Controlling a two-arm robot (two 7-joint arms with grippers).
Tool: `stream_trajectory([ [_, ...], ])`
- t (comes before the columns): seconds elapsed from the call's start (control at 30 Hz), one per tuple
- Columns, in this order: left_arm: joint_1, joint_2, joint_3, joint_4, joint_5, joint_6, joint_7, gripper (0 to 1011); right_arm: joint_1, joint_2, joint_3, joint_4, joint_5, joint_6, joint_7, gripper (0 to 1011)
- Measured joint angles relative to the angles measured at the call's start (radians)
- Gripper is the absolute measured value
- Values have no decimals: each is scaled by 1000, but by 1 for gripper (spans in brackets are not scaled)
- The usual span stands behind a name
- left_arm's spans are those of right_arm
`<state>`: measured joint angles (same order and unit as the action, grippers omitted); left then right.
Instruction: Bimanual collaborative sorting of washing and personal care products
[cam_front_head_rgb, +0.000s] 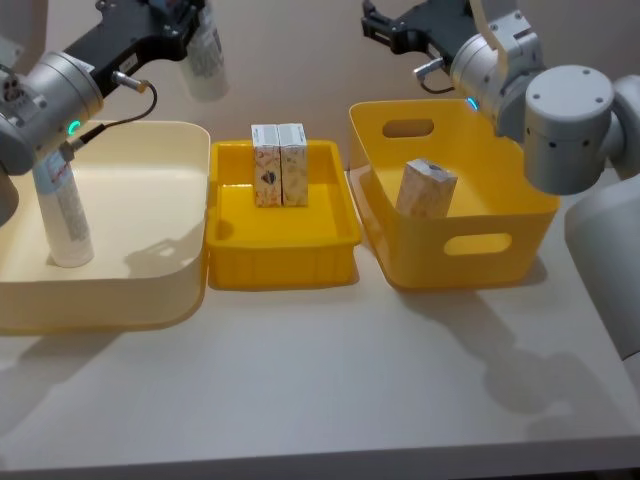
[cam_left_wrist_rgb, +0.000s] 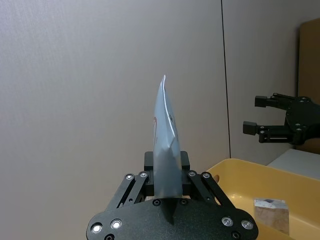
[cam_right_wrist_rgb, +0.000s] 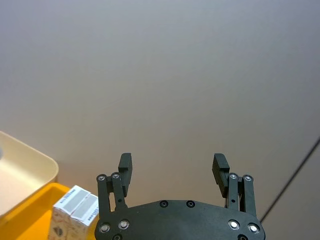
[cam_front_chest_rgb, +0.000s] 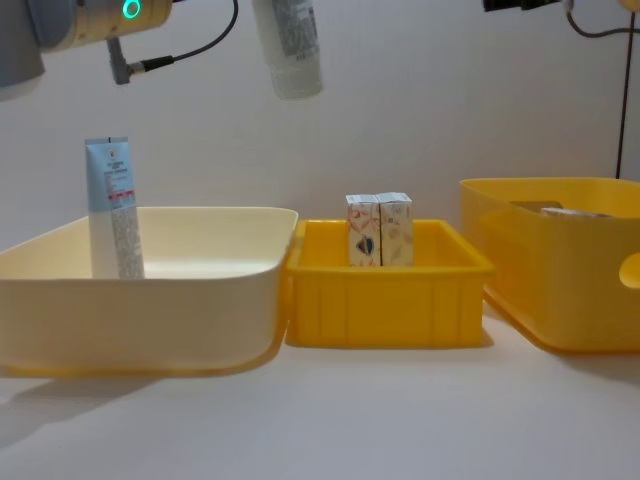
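Head view: a squeeze tube (cam_front_head_rgb: 207, 62) is gripped by the left end effector (cam_front_head_rgb: 195, 22), high over the cream bin (cam_front_head_rgb: 150, 290); a second tube (cam_front_head_rgb: 65, 210) is stood inside it.
Left wrist view: the squeeze tube is seen edge-on, firmly clamped.
Right wrist view: the right end effector (cam_right_wrist_rgb: 173, 162) is spread open, empty.
Chest view: the squeeze tube is hung above the bin's rim beside the yellow tray (cam_front_chest_rgb: 385, 300); released here, it could be deflected among the cartons (cam_front_chest_rgb: 380, 230).

this reads as a robot test room in a lab: a bare white table (cam_front_head_rgb: 330, 380) set against a blank beige wall (cam_front_chest_rgb: 420, 120) (one dark panel seam (cam_left_wrist_rgb: 226, 125) runs down it), with a cream bin (cam_front_head_rgb: 150, 290), a yellow tray (cam_front_head_rgb: 280, 265) and a yellow basket (cam_front_head_rgb: 420, 265) lined up in a row.
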<state>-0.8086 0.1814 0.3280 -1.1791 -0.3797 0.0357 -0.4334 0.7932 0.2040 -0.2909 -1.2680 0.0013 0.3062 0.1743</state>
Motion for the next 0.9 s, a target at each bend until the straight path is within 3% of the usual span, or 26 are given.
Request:
stream_trajectory([
  [0.33, 12, -1, 8, -8, -10, 4, 11, 267, 20, 16, -24, 19, 15, -66, 99, 1001],
  [0.6, 33, 5, 11, -40, -11, 12, 34, 267, 35, 12, -35, 35, 32, -66, 142, 1001],
  [0.9, 54, 14, 12, -73, -6, 14, 60, 266, 51, 24, -59, 45, 68, -37, 243, 1001],
])
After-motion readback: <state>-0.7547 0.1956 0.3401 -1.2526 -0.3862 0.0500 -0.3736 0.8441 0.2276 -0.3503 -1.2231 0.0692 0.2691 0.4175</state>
